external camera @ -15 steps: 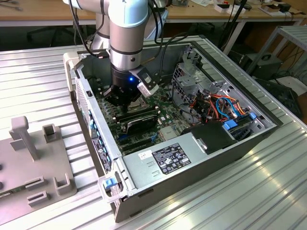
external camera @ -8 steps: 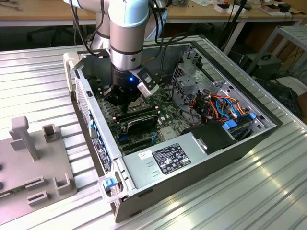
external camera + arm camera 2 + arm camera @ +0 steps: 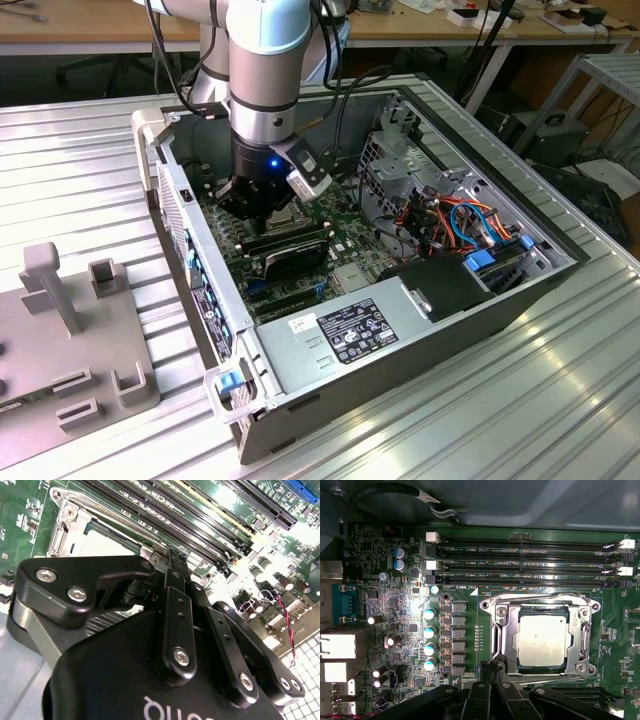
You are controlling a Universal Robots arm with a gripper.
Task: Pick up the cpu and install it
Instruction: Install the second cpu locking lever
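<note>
1. The arm is reaching straight down into the open computer case, its gripper hanging with fingers pinched together, holding nothing, just beside the socket.
2. The cpu is lying flat in that socket (silver-grey top facing up).

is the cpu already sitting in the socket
Yes, in the first wrist view the cpu lies flat inside the socket frame, apart from the claw.
</note>
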